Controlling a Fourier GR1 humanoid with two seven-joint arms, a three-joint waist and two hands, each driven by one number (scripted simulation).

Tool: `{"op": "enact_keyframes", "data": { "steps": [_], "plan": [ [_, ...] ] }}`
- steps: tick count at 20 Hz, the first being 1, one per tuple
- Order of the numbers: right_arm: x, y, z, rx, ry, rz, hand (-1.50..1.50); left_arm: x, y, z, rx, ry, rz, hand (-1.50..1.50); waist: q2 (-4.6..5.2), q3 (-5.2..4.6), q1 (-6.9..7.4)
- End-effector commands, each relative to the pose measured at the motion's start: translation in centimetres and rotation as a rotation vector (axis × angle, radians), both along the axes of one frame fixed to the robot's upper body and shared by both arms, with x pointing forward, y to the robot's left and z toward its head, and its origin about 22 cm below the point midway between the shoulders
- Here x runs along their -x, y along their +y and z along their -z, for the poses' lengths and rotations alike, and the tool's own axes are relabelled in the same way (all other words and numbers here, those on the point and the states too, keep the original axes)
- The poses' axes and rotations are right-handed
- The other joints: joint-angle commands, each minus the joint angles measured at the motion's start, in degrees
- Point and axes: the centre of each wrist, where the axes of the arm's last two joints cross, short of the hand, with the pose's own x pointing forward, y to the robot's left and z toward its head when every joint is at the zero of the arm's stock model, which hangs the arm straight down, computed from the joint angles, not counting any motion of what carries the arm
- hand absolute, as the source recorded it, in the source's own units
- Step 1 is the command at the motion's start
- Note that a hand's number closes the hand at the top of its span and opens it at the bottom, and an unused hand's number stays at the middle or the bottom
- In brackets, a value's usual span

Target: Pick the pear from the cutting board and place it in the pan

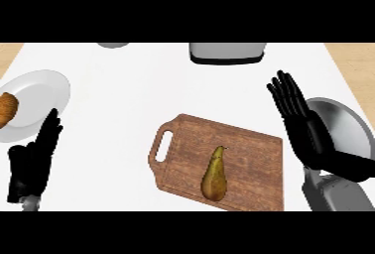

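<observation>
A brown-green pear (214, 175) lies on the wooden cutting board (249, 149), stem pointing away from me. The grey pan (345, 125) sits at the right edge of the counter, partly hidden behind my right hand. My right hand (307, 134) is open with straight fingers, raised to the right of the board and apart from the pear. Low at the left edge, my left hand (33, 161) rests open with its fingers up, holding nothing.
A white plate (40, 94) with a croissant (7, 109) sits at the far left. A grey appliance with a black base (227, 52) stands at the back centre. A small grey object (113, 44) shows at the back left.
</observation>
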Motion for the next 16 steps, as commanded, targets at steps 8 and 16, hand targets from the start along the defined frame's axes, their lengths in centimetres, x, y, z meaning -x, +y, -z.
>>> {"op": "enact_keyframes", "data": {
  "steps": [8,16],
  "plan": [
    [-0.8,-0.3,-3.4,0.508,0.008,0.174,1.5,-3.2,-2.7,-3.0,0.261,-0.116,0.107,0.0,-0.23,0.57,0.2],
    [7.5,-3.3,-4.4,0.822,-0.109,0.245,-1.5,-3.6,-1.7,-3.0,0.286,-0.121,0.107,0.0,-0.12,0.86,0.04]
  ]
}}
